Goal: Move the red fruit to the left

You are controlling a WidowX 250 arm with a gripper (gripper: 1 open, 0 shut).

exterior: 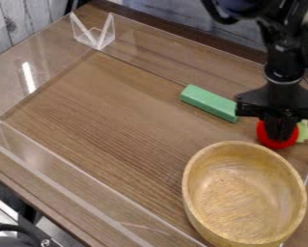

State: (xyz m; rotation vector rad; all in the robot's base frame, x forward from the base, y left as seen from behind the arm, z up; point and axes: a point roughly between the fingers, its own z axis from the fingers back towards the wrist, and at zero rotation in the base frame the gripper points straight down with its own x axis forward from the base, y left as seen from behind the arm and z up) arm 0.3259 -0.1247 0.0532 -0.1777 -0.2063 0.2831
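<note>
Gripper [280, 123] above wooden tabletop [104, 125]

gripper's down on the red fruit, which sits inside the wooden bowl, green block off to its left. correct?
Not quite. In the camera view the red fruit sits on the table just beyond the bowl, not inside it. The rest holds: the gripper is down on the fruit, and the green block lies to its left.

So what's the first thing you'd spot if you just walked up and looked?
Probably the black robot hand at the right side of the table, closed down on the little red fruit. Next, the big round wooden bowl sitting empty at the front right, just below the fruit. A green block lies flat on the wood to the left of the hand.
</note>
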